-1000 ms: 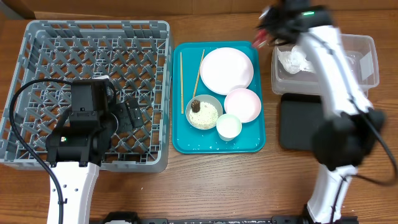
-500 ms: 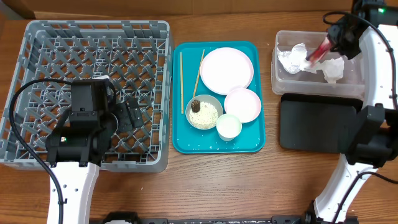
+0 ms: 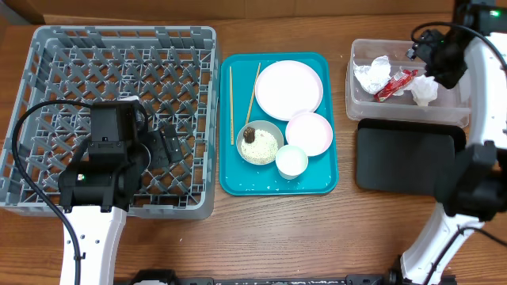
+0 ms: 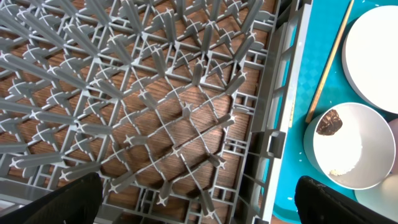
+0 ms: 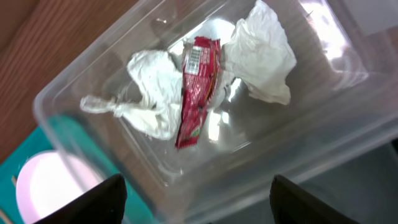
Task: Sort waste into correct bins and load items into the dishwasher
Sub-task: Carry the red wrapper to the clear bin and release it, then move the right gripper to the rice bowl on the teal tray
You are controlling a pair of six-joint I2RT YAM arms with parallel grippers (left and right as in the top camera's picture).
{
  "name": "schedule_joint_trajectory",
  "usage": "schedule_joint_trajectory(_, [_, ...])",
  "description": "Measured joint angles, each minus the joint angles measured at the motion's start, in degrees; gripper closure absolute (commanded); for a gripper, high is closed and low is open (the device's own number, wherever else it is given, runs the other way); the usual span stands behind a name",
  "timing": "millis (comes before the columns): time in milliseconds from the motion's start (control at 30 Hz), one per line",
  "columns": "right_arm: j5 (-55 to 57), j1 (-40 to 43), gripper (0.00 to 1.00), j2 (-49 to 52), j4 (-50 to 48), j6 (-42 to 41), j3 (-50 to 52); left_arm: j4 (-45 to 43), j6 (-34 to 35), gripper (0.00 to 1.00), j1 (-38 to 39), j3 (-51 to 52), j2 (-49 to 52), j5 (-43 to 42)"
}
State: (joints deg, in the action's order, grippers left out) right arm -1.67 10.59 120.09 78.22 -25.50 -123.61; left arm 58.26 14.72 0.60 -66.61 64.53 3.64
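My right gripper (image 5: 197, 183) has swung over the clear plastic rectangular tub (image 3: 350, 89), opened, and dropped the red snack wrapper (image 3: 394, 81) inside

The table (image 3: 277, 229) is brown wood with darker lines running along it, it fills nearly the whole view from above, soft light falls evenly on it, and a paler brown thing (image 3: 17, 9) peeks in at one far corner
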Motion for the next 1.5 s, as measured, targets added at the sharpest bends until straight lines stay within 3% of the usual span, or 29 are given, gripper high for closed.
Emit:
schedule_joint_trajectory(400, [-2.5, 0.3, 0.24, -15.3, 17.9, 9.5, 0.0, 0.3, 0.0, 0.0, 0.0, 0.0, 0.0, 0.0])
schedule_joint_trajectory(667, [-2.6, 0.3, 0.22, -24.6, 18.4, 12.1, 3.6, 0.4, 0.0, 0.0, 0.0, 0.0, 0.0, 0.0])
schedule_joint_trajectory(833, [-3.5, 0.3, 0.2, -35.4, 16.9, 12.7, 12.1, 0.5, 0.0, 0.0, 0.0, -0.1, 0.0, 0.0])
schedule_joint_trajectory(1100, [-9.3, -0.8, 0.1, -46.3, 7.4, 13.3, 35.6, 0.5, 0.0, 0.0, 0.0, -0.2, 0.0, -0.1])
schedule_joint_trajectory(1300, [-11.4, -8.7, 0.09, -48.5, -0.5, 13.3, 48.2, 0.4, 0.0, 0.0, 0.0, -0.2, 0.0, -0.2])
schedule_joint_trajectory(1500, [-11.9, -19.8, 0.09, -47.2, -6.6, 13.2, 51.3, 0.5, 0.0, 0.0, 0.0, -0.2, 0.0, -0.2])
